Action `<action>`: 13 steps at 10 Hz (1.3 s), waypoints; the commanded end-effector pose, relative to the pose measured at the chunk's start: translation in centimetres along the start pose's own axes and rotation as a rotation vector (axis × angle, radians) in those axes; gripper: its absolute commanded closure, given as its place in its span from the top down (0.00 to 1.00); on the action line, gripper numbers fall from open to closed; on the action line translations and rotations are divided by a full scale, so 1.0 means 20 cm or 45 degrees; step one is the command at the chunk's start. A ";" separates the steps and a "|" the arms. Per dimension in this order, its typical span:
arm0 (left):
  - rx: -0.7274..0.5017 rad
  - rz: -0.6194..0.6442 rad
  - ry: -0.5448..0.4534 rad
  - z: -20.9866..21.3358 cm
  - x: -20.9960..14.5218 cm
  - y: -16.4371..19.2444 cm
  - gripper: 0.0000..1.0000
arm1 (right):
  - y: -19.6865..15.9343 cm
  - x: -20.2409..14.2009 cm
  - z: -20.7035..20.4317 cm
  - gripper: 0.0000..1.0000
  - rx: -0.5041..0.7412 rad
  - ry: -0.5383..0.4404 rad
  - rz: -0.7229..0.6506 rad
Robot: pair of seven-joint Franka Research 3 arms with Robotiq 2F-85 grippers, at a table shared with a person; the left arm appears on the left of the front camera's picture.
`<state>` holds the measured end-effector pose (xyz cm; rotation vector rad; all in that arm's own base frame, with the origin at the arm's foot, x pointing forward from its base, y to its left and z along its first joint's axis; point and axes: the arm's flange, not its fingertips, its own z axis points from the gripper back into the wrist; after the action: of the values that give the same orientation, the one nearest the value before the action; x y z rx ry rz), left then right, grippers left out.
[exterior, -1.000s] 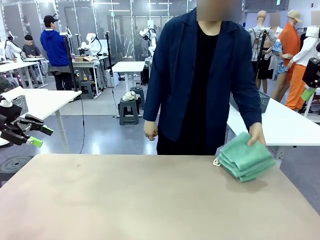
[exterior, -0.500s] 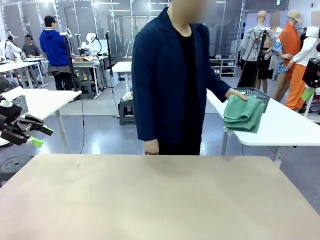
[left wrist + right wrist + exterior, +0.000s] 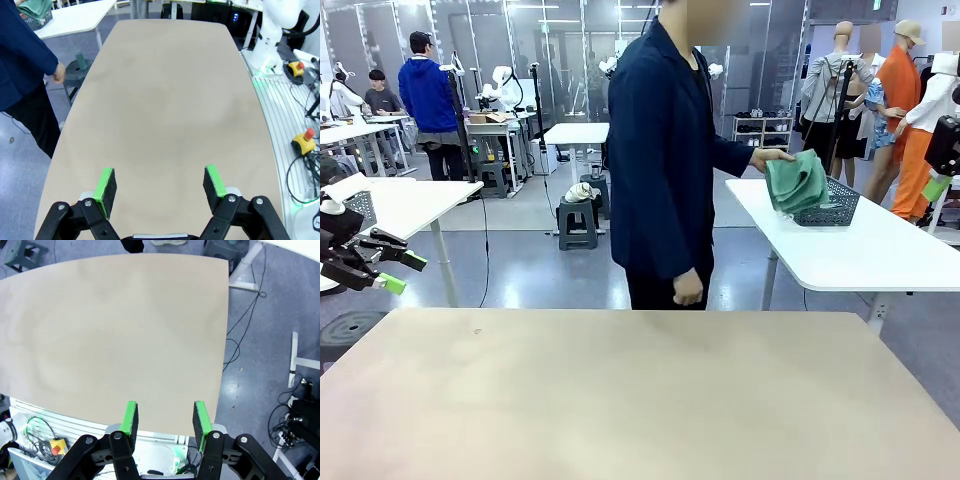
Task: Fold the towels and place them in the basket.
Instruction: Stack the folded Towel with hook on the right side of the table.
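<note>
The person standing beyond the table's far edge is turned toward a white side table (image 3: 860, 250) and holds the folded mint-green towels (image 3: 796, 183) against the dark grey mesh basket (image 3: 834, 206) on it. The left wrist view catches the towels (image 3: 34, 7) and the basket (image 3: 40, 20) in its top left corner. My left gripper (image 3: 404, 273) hangs off the table's left side, open and holding nothing; its green pads (image 3: 105, 184) stand wide apart over the beige table (image 3: 170, 100). My right gripper (image 3: 166, 417) hovers past the table's near edge, open with nothing between its fingers.
The person's free hand (image 3: 689, 291) hangs just past the far edge of the table (image 3: 620, 400). Another white table (image 3: 410, 205) stands at the back left. Cables and a stop button (image 3: 306, 140) lie on the metal platform beside the robot base.
The person lifted the stack of towels off the table's far right corner, turned away and carried it to the basket on the side table. Neither arm has moved.
</note>
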<state>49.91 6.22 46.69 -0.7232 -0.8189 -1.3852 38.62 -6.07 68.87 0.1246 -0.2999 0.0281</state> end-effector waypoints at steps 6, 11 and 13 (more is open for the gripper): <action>0.003 -0.003 -0.006 0.00 0.01 -0.01 0.89 | 0.00 0.01 0.00 0.56 -0.006 0.001 -0.007; 0.003 -0.003 -0.006 0.00 0.01 -0.01 0.89 | 0.00 0.01 0.00 0.56 -0.006 0.001 -0.007; 0.003 -0.003 -0.006 0.00 0.01 -0.01 0.89 | 0.00 0.01 0.00 0.56 -0.006 0.001 -0.007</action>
<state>49.91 6.22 46.69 -0.7232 -0.8189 -1.3852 38.62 -6.08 68.87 0.1246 -0.2999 0.0281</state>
